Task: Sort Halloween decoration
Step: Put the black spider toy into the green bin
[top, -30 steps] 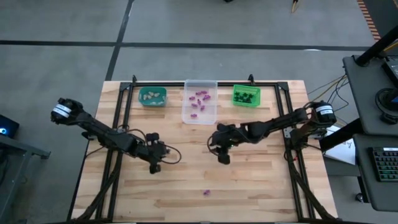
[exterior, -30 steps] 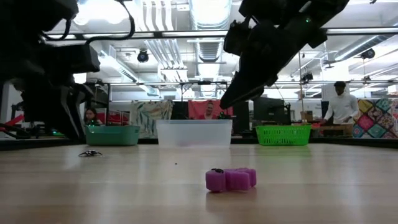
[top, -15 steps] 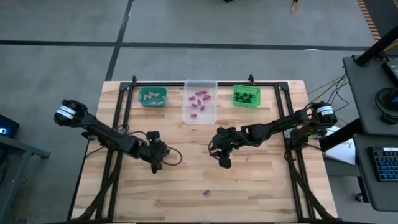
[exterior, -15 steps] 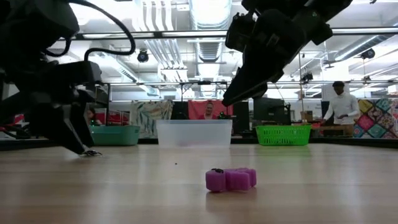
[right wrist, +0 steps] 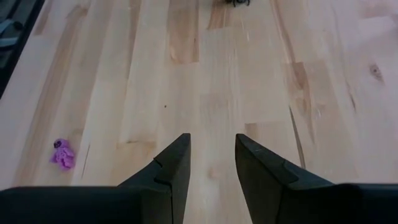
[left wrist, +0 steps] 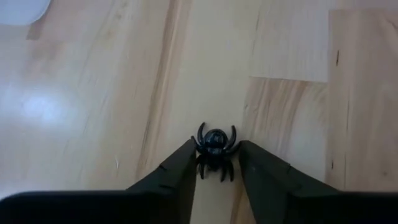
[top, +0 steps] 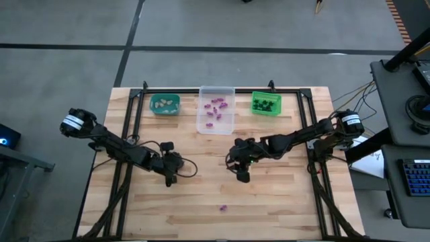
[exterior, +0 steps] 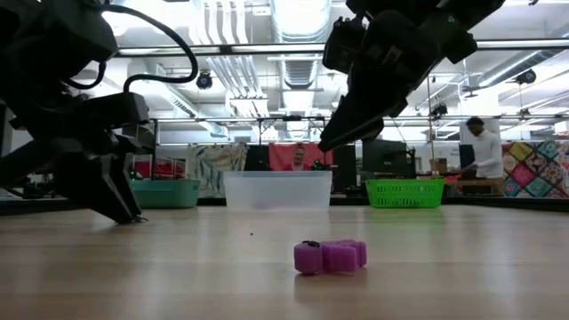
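Straddling a black plastic spider (left wrist: pixel 214 149) on the wooden table (top: pixel 282 202), the left gripper (left wrist: pixel 216 163) has its fingers narrowly parted, one on each side. The right gripper (right wrist: pixel 211 154) hangs above mid-table, narrowly parted and empty. A purple trinket (exterior: pixel 330 256) lies near the front edge.

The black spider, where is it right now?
In the left wrist view the black spider lies on the wooden table between the left gripper's open fingers.

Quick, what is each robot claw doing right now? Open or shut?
Left gripper: open, down at the table, fingers on either side of the black spider.
Right gripper: open, holding nothing, above bare wood.
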`<state>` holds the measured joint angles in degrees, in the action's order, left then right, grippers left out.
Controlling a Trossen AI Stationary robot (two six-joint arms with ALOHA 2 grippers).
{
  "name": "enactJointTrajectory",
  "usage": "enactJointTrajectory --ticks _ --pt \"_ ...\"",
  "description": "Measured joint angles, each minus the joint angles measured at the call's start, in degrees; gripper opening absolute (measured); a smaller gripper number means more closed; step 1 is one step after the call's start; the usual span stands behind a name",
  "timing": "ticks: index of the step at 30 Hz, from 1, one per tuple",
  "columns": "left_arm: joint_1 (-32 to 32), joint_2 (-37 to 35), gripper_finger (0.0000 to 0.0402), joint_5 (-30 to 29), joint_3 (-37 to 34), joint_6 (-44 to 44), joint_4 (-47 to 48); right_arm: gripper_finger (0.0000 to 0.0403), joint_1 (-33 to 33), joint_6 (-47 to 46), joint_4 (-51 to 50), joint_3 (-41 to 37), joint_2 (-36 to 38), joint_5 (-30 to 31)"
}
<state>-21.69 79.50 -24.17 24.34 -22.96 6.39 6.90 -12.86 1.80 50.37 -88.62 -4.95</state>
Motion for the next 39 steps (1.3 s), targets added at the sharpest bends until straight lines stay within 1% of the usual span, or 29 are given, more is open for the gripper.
enactJointTrajectory --ticks 6,9,17,24,29,32,35,39 --pt "0.1 0.0 0.0056 -0.5 0.4 0.0 0.1 0.0116 0.0 0.0 -0.3 0.0 0.0 0.0" --pt "0.1 -0.4 0.0038 -0.6 0.8 -0.4 0.0 0.0116 0.0 0.0 -0.8 0.0 0.0 0.0" --pt "0.1 -2.4 0.0004 -0.4 1.6 -0.5 -0.8 0.0116 0.2 0.0 -2.1 0.0 0.0 0.0" --pt "0.1 -3.4 0.0 -0.4 2.0 -0.5 -0.8 0.0116 0.4 0.3 -2.2 0.0 0.0 0.0" --pt "0.2 -3.4 0.0004 -0.6 2.0 -0.8 -0.8 0.0116 0.4 0.3 -2.2 0.0 0.0 0.0" --pt "0.5 -3.4 0.0021 -0.6 2.0 -2.3 -0.8 0.0116 0.4 0.3 -2.2 0.0 0.0 0.0" --pt "0.5 -3.2 0.0052 -0.7 1.8 -3.6 -0.8 0.0116 0.4 0.2 -2.1 0.0 0.0 0.0" --pt "0.4 -1.8 0.0107 -0.8 1.8 -3.7 -1.1 0.0116 0.4 0.2 -2.0 0.0 0.0 0.0"
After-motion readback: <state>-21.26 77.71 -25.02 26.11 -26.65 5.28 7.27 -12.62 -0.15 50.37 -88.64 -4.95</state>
